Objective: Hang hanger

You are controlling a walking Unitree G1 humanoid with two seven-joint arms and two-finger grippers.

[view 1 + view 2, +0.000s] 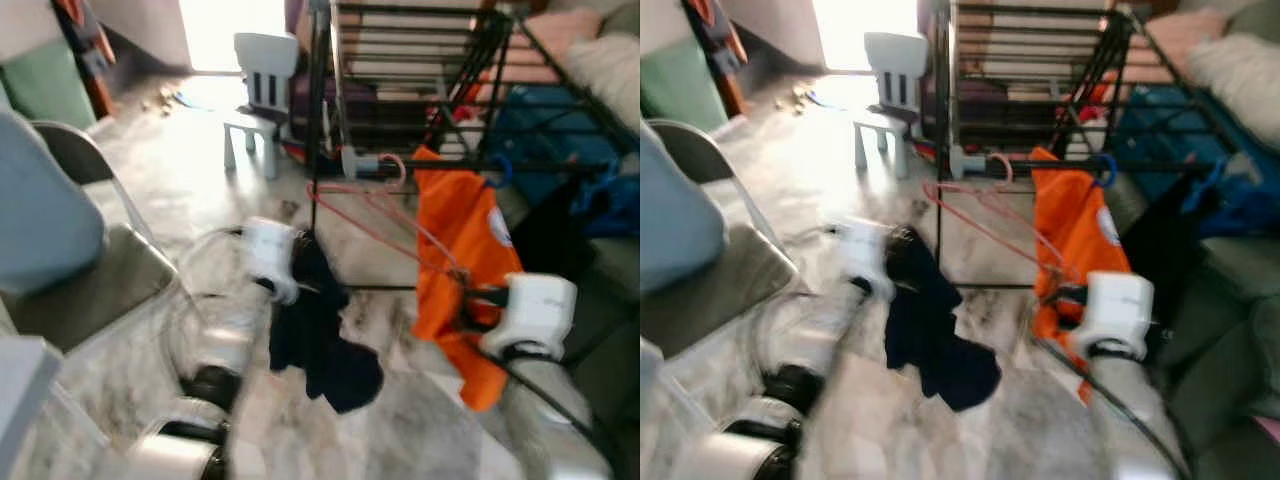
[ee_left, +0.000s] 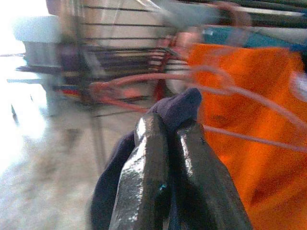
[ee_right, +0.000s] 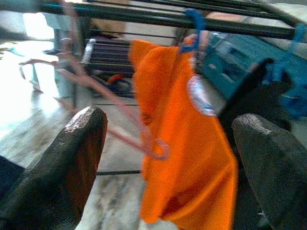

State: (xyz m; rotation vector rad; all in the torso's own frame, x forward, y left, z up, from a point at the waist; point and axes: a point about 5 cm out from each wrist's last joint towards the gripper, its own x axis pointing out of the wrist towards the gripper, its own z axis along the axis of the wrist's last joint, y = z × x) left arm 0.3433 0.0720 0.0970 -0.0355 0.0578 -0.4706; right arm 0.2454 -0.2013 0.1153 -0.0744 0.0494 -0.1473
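A pink wire hanger [image 1: 398,172] hooks on the low front bar of the black drying rack [image 1: 450,165] and slants down toward an orange garment [image 1: 460,225], which hangs from a blue hook [image 1: 503,165]. My left gripper [image 1: 300,255] is to the left of the hanger's lower end, shut on a dark navy cloth [image 1: 325,340] that droops toward the floor. The left wrist view shows its fingers [image 2: 148,158] pinching the cloth [image 2: 180,105]. My right gripper [image 1: 470,298] is open in front of the orange garment's middle. The hanger's end loop [image 3: 159,149] lies ahead of its spread fingers [image 3: 76,158].
A white child's chair [image 1: 262,80] stands at the back left of the rack. A grey folding chair [image 1: 90,270] is close on my left. Blue bags [image 1: 560,130], a dark hanging garment [image 1: 555,230] and cushions [image 1: 610,60] crowd the right side.
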